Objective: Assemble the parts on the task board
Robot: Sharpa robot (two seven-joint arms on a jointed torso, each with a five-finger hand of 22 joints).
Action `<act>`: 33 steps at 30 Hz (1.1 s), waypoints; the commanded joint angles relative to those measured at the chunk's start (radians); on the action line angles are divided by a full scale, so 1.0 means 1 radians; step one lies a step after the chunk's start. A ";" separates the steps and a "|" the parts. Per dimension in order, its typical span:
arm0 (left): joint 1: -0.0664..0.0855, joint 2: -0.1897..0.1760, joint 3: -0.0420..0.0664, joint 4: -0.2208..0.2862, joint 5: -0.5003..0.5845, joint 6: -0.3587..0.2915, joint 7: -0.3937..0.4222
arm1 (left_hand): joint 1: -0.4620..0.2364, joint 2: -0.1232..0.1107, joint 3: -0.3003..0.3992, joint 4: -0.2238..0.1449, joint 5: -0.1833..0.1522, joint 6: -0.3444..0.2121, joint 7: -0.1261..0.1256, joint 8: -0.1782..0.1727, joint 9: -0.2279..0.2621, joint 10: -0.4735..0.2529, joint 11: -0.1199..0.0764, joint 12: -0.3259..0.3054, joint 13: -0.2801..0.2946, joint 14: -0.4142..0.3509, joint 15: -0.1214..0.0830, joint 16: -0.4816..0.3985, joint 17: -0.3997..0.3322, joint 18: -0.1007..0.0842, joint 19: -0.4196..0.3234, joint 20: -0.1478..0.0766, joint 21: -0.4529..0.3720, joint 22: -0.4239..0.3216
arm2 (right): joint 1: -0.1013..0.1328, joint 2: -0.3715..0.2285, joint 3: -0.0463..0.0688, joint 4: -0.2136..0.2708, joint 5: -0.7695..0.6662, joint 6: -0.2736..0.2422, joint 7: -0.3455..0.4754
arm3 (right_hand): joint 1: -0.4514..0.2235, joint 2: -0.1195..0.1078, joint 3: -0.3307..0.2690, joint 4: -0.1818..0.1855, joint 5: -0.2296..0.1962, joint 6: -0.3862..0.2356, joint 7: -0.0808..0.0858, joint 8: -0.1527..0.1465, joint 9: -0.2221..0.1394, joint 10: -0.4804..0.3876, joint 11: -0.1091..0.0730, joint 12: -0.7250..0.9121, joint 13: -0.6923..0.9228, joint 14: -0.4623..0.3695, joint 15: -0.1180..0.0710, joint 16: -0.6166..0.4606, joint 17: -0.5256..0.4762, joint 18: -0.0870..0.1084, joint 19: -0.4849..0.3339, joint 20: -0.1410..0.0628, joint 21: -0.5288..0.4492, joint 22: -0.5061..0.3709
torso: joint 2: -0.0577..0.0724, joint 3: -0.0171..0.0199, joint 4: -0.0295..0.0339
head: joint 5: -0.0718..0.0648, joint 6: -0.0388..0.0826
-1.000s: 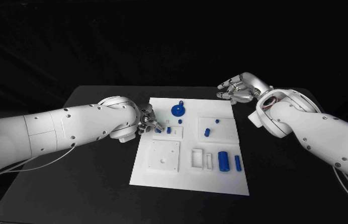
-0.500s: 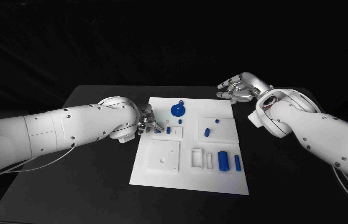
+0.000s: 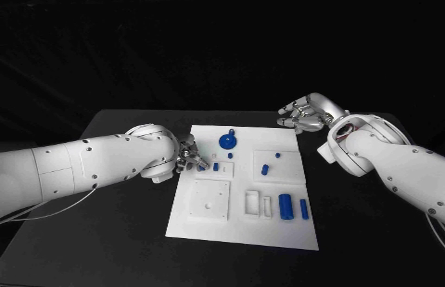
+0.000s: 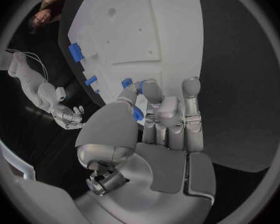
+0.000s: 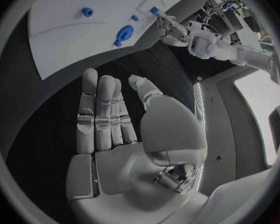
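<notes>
Seen from the head camera, the task board (image 3: 243,190) lies in the middle of the black table (image 3: 121,235), and the left hand (image 3: 189,156) is at its left edge, toward the far side, fingertips on a small blue part (image 3: 203,166) beside another short blue piece (image 3: 216,167). From this angle I cannot tell whether the part is truly pinched or only touched. The right hand (image 3: 303,115) hangs just past the board's far right corner, fingers apart and holding nothing. A blue disc (image 3: 227,139) stands toward the board's far side, a small peg (image 3: 265,168) lies right of the board's centre, and two blue cylinders (image 3: 293,208) lie at its right near side.

Closer in, the left wrist camera shows what the head view hides: the left hand (image 4: 159,129) has the blue part (image 4: 137,113) pinched between thumb and fingertips, right over the board's edge. The hold looks shallow; my worry is that the piece could twist or slip out as it is lifted, or go into its seat tilted and jam.

Over on the right wrist camera, the right hand (image 5: 115,129) is plainly released, palm flat over bare table beside the board (image 5: 71,35), with the disc (image 5: 124,35) and peg (image 5: 87,11) visible beyond it
</notes>
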 commanded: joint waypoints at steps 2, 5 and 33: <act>-0.005 0.004 -0.003 -0.001 -0.003 0.022 -0.007 | 0.026 0.041 0.061 -0.072 0.001 -0.012 0.001 0.010 0.012 0.047 -0.003 0.003 -0.001 -0.001 0.004 -0.005 -0.002 0.019 0.001 0.005 0.001 0.018 | -0.001 0.000 0.000 0.001 -0.001 0.007 0.005 | 0.007 -0.004 -0.002 0.004 0.003 -0.007 0.002 -0.005 -0.001 0.002 0.003 0.001 -0.001 -0.007 0.002 -0.003 -0.002 -0.006 -0.003 -0.002 0.000 -0.001 | 0.000 -0.0002 -0.0006 | 0.000 0.000; -0.005 0.005 -0.003 -0.003 -0.005 0.025 -0.008 | 0.023 0.047 0.065 -0.080 0.000 -0.017 0.001 0.015 0.024 0.046 -0.003 0.002 -0.001 -0.002 0.004 -0.005 -0.003 0.019 0.001 0.005 0.002 0.018 | -0.001 0.000 0.000 0.000 -0.001 0.007 0.005 | 0.007 -0.004 -0.002 0.004 0.003 -0.007 0.002 -0.005 -0.001 0.002 0.003 0.001 -0.001 -0.007 0.002 -0.003 -0.002 -0.006 -0.003 -0.002 0.000 -0.001 | 0.000 0.0001 -0.0006 | 0.000 0.001; -0.005 0.038 -0.001 -0.028 -0.023 0.096 -0.011 | 0.015 0.001 0.017 -0.036 -0.029 -0.010 -0.005 0.001 0.016 0.046 -0.004 -0.005 0.003 -0.007 0.005 -0.008 -0.009 0.014 -0.003 0.006 -0.003 0.017 | -0.002 0.003 0.000 -0.001 -0.001 0.009 0.005 | 0.006 -0.003 -0.005 0.004 0.003 -0.008 0.002 -0.005 -0.001 0.002 0.003 0.001 -0.002 -0.008 0.002 -0.003 -0.002 -0.006 -0.004 -0.002 0.000 -0.002 | 0.000 0.0014 -0.0001 | -0.004 -0.001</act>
